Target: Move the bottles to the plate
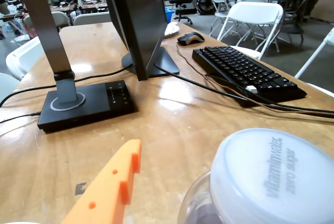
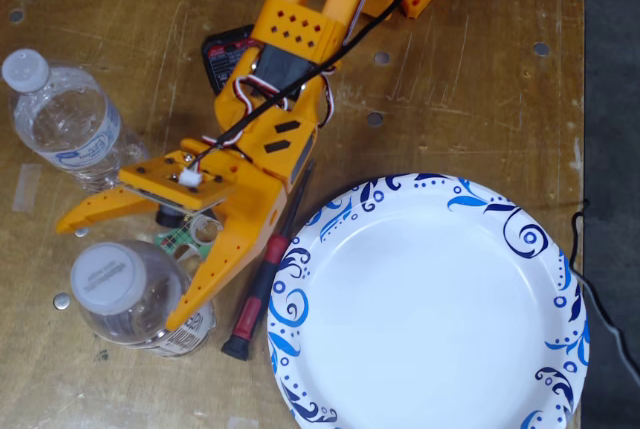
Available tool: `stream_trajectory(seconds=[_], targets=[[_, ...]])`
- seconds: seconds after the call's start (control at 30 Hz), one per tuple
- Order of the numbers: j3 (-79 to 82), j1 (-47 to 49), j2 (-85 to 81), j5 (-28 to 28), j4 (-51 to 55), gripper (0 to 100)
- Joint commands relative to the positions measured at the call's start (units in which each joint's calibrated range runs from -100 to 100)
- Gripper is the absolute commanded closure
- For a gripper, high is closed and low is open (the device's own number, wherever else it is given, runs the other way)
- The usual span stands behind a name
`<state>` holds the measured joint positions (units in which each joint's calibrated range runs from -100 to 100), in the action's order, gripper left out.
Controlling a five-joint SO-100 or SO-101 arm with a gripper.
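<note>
Seen from the fixed view, my orange gripper (image 2: pixel 120 274) is open, its two fingers spread wide. A clear bottle with a white cap (image 2: pixel 108 277) stands upright between them, close to the lower finger (image 2: pixel 205 284); I cannot tell whether that finger touches it. The wrist view shows the same cap (image 1: pixel 271 182) close up at the lower right, with one orange finger (image 1: pixel 112 190) to its left. The second bottle (image 2: pixel 62 121), with a blue-white label, stands free at the upper left. The white plate with the blue swirl rim (image 2: pixel 430 309) lies to the right with nothing on it.
A red and black screwdriver (image 2: pixel 262 284) lies between the gripper and the plate's rim. The wrist view shows a lamp base (image 1: pixel 86 104), a monitor stand (image 1: pixel 151 59), a keyboard (image 1: pixel 245 70) with cables and a mouse (image 1: pixel 190 38) further along the wooden table.
</note>
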<state>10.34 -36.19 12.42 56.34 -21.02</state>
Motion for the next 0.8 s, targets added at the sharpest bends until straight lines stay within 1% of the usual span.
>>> stream_trajectory(seconds=[0.0,0.17,0.67,0.77], targets=[[-4.4,-0.2,0.6,-0.1,-0.8,52],[-6.8,-1.3,1.9,-0.1,-0.9,52],[-6.8,-3.0,2.8,0.2,-0.1,53],[-6.1,-3.1,2.8,0.3,0.0,57]])
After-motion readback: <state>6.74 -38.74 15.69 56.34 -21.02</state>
